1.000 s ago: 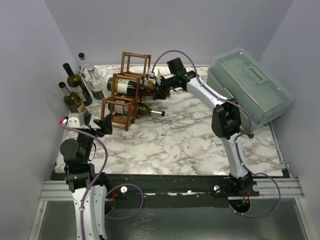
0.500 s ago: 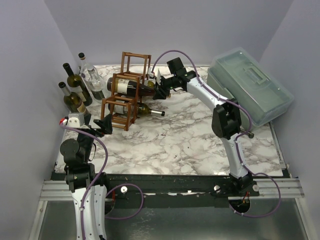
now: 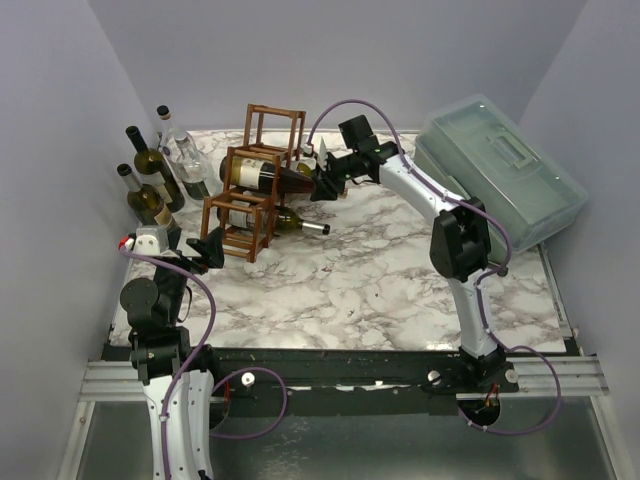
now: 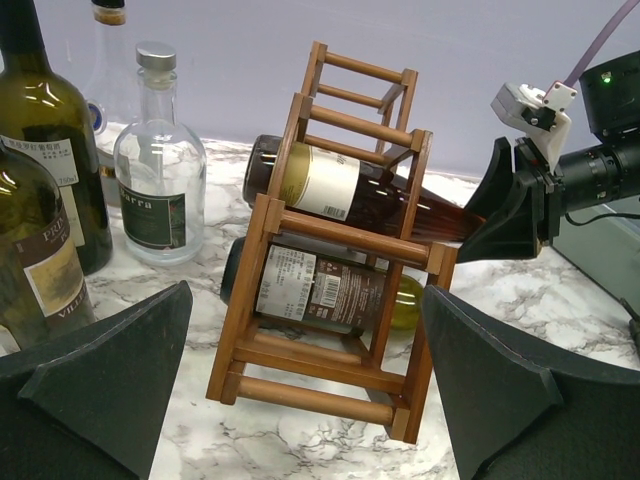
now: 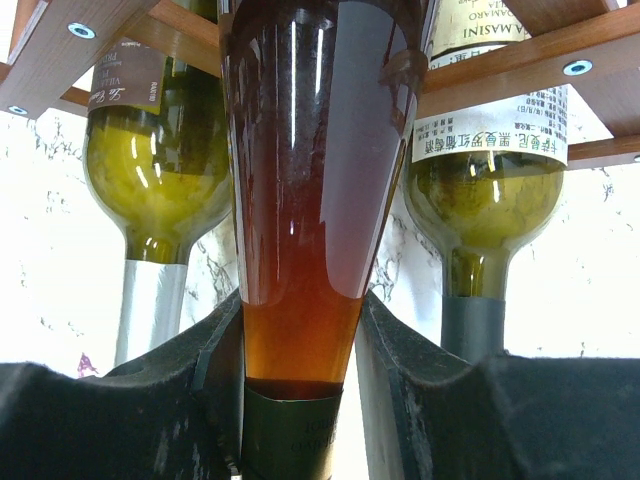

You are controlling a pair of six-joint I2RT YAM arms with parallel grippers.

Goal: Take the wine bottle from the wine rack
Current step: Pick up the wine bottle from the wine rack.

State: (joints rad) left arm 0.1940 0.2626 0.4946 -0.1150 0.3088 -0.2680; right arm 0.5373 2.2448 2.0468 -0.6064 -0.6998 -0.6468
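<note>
Partly hidden: wine bottle (image 5: 310,180) neck inside right hand (image 5: 297,360).

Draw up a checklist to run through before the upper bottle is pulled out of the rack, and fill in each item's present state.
1. Right pincer shut on the neck of the upper bottle: ok.
2. Upper bottle lying in a cell of the wine rack, not yet out: ok.
3. Rack braced by the left pincer: not ok; it is open and grips nothing.
4. Lower bottle in its own cell underneath: ok.
5. Standing bottles away from the neck end: ok, they stand on the rack's far side.
6. Grip firm enough not to slip: cannot tell.
</note>
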